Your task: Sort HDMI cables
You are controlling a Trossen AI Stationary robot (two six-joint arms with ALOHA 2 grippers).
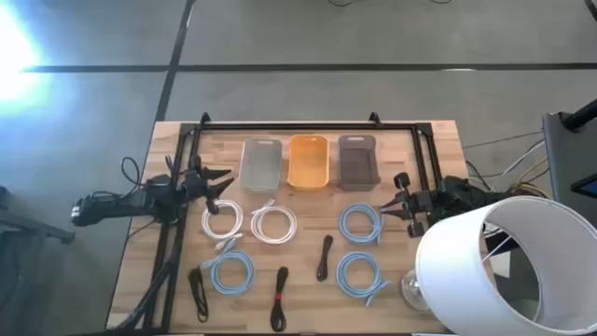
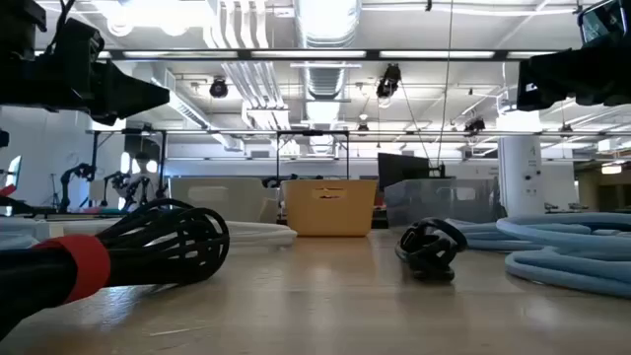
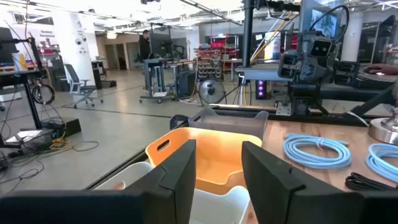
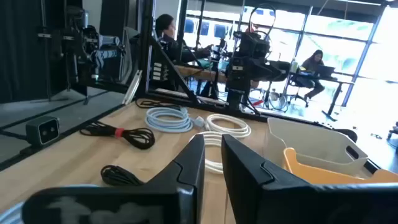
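Note:
In the high view two white coils (image 1: 223,222) (image 1: 273,224) lie flat on the table's left-middle. Three light-blue coils (image 1: 360,222) (image 1: 361,273) (image 1: 232,272) are in view; a fourth I cannot find. Three black bundles (image 1: 199,289) (image 1: 279,297) (image 1: 325,257) lie nearer the near edge. My left gripper (image 1: 219,184) hangs open above the table, left of the clear tray (image 1: 261,163). My right gripper (image 1: 390,207) hangs open, right of the far blue coil. Both touch nothing. The left wrist view looks past my left gripper (image 3: 217,152) at the orange tray (image 3: 205,155).
Clear, orange (image 1: 309,161) and grey (image 1: 357,161) trays stand side by side at the far middle. A large white cylinder (image 1: 508,271) covers the table's near right corner, beside a glass base (image 1: 413,289). A black frame (image 1: 308,124) runs along the far edge. People sit in the room beyond.

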